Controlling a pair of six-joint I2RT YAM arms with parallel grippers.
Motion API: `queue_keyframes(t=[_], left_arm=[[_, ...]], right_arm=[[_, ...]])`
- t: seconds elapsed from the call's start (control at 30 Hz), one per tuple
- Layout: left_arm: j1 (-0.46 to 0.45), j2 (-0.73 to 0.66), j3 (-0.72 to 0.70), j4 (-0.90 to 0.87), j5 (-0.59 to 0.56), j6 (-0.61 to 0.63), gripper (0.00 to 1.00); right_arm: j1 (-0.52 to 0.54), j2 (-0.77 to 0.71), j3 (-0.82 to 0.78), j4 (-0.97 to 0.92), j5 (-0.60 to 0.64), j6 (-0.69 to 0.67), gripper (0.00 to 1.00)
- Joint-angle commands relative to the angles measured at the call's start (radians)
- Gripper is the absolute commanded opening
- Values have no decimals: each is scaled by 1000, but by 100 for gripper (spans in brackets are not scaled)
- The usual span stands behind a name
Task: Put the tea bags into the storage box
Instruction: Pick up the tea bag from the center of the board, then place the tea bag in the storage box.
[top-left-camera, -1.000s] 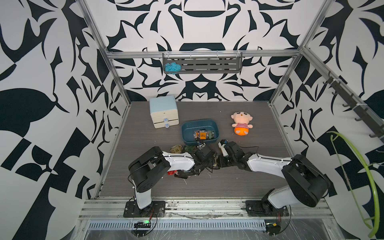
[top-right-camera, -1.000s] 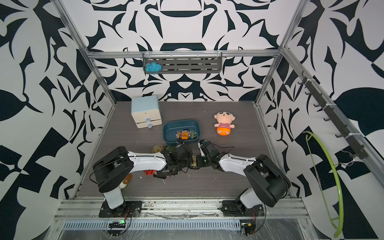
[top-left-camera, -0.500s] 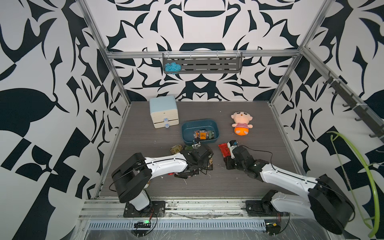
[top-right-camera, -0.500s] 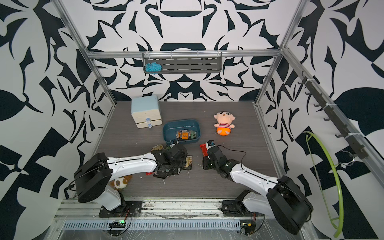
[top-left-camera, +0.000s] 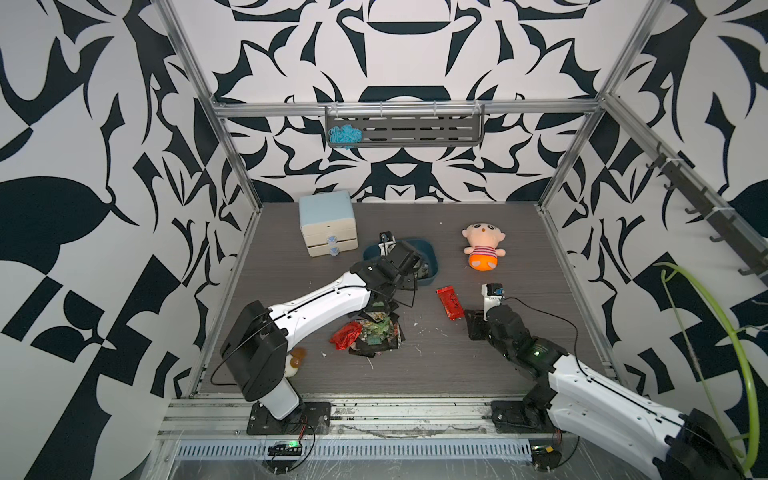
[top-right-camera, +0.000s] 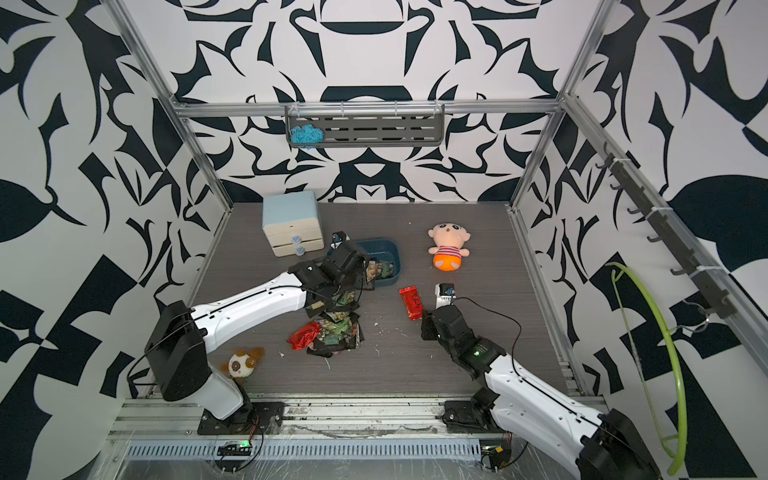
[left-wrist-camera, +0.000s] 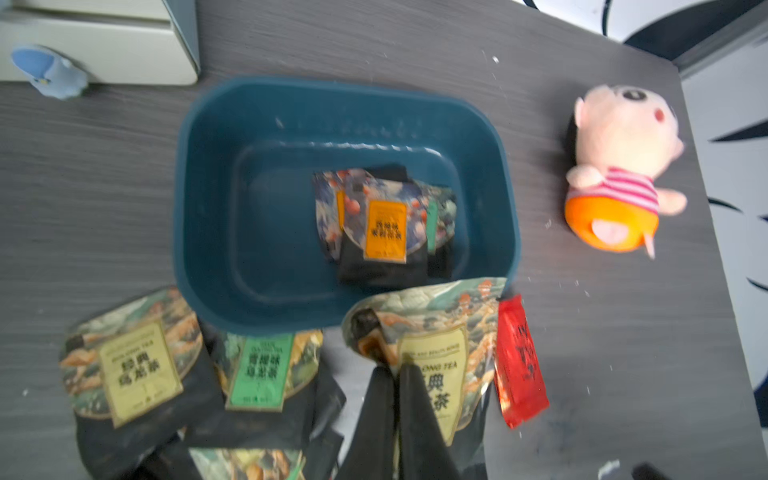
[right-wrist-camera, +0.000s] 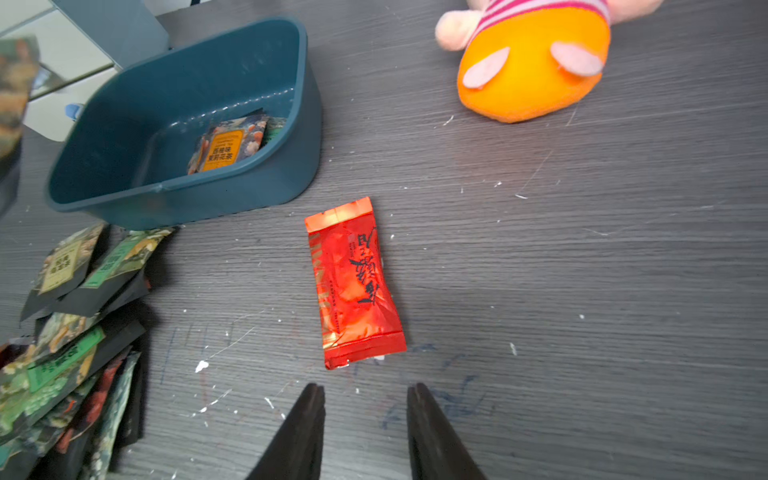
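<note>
The teal storage box (left-wrist-camera: 270, 232) holds a few tea bags (left-wrist-camera: 384, 226), the top one orange-labelled. My left gripper (left-wrist-camera: 395, 370) is shut on a beige-labelled tea bag (left-wrist-camera: 436, 332) hanging at the box's near rim; in a top view it (top-right-camera: 361, 270) sits over the box's (top-right-camera: 392, 255) near left part. A red tea bag (right-wrist-camera: 353, 282) lies flat on the table just ahead of my right gripper (right-wrist-camera: 365, 390), which is open and empty. More tea bags lie in a pile (top-left-camera: 374, 332) near the table's middle.
A pale blue-and-cream drawer cabinet (top-left-camera: 328, 222) stands behind and left of the box. A plush doll (top-left-camera: 484, 245) lies at the back right. A small plush toy (top-right-camera: 243, 363) sits by the left arm's base. White crumbs dot the floor.
My right gripper drew off right from beside my left gripper and opened. My left gripper lifted a beige-labelled tea bag from the pile toward the box.
</note>
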Motion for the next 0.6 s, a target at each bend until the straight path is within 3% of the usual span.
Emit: queue_keyframes(t=[0.0, 0.33, 0.57], left_arm=[[45, 84, 83, -3, 52, 26, 0], [102, 294, 258, -22, 97, 43, 0], [118, 354, 276, -21, 135, 30, 0]], right_arm=[[2, 12, 8, 9, 30, 6, 38], [1, 85, 34, 24, 26, -6, 36], [0, 112, 35, 52, 11, -15, 36]])
